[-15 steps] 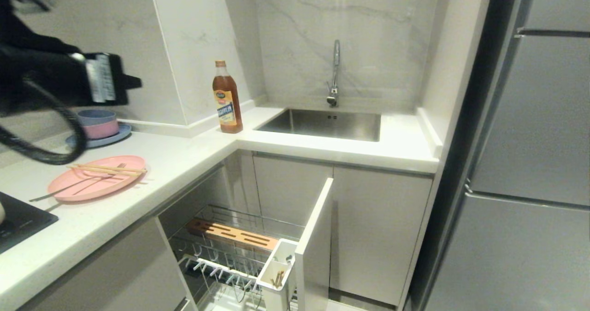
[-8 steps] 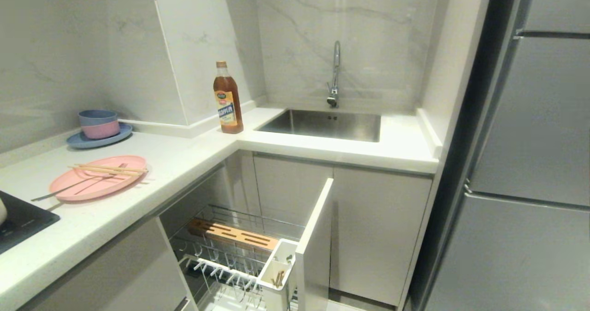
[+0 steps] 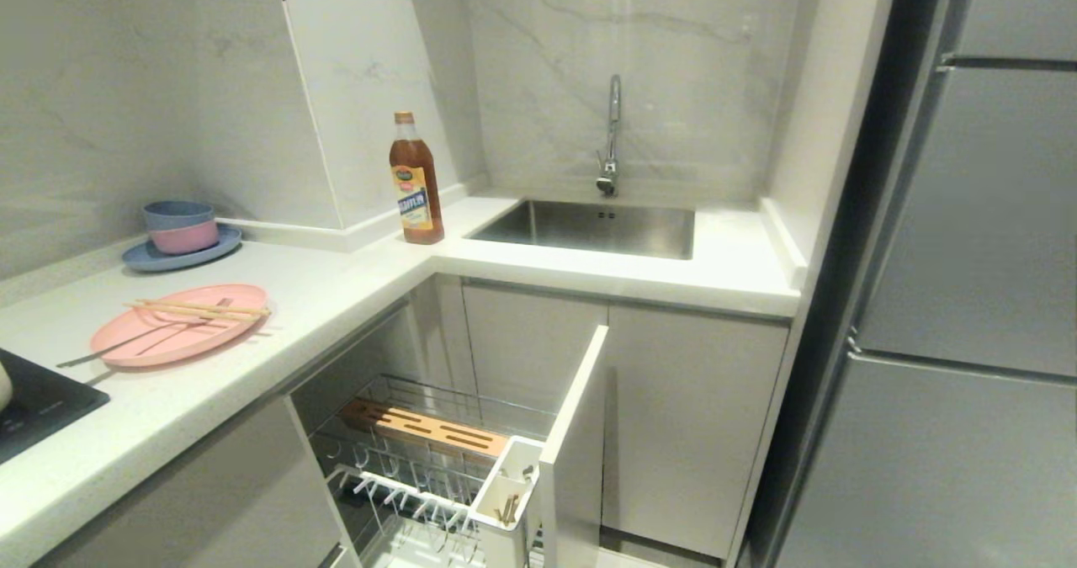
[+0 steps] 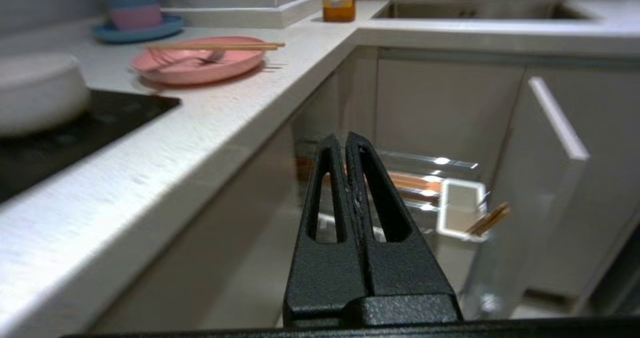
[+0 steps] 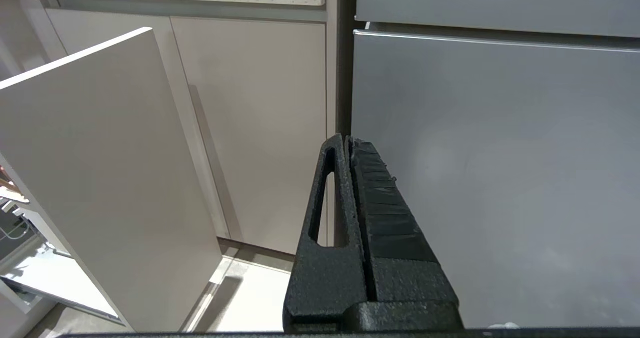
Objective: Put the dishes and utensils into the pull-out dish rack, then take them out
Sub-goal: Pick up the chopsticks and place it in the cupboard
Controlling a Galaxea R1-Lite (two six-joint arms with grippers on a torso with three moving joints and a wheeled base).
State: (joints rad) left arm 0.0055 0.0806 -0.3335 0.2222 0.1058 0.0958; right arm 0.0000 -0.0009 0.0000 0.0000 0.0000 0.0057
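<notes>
The pale-pink plate [image 3: 178,335] [image 4: 197,62] lies on the white counter at the left. Across it rest the chopsticks [image 3: 198,308] [image 4: 215,46] and the silver fork [image 3: 126,345] [image 4: 190,60]. The cream bowl [image 4: 40,90] sits on the black cooktop, only its edge showing in the head view. The pull-out dish rack [image 3: 437,459] stands pulled out below the counter, its white caddy [image 3: 505,492] [image 4: 460,210] at the front. My left gripper [image 4: 344,138] is shut and empty, low beside the counter's edge and pointing toward the rack. My right gripper [image 5: 346,138] is shut and empty, parked low.
A blue plate with stacked blue and pink bowls [image 3: 181,236] sits at the back left. An oil bottle [image 3: 416,179] stands by the steel sink [image 3: 589,227]. Wooden sticks [image 4: 487,220] lean in the caddy. The rack's front panel [image 5: 100,152] juts out; a grey fridge [image 3: 968,299] fills the right.
My left arm, high at the upper left of the head view a second ago, has moved out of that view. The plate, utensils and rack have not moved.
</notes>
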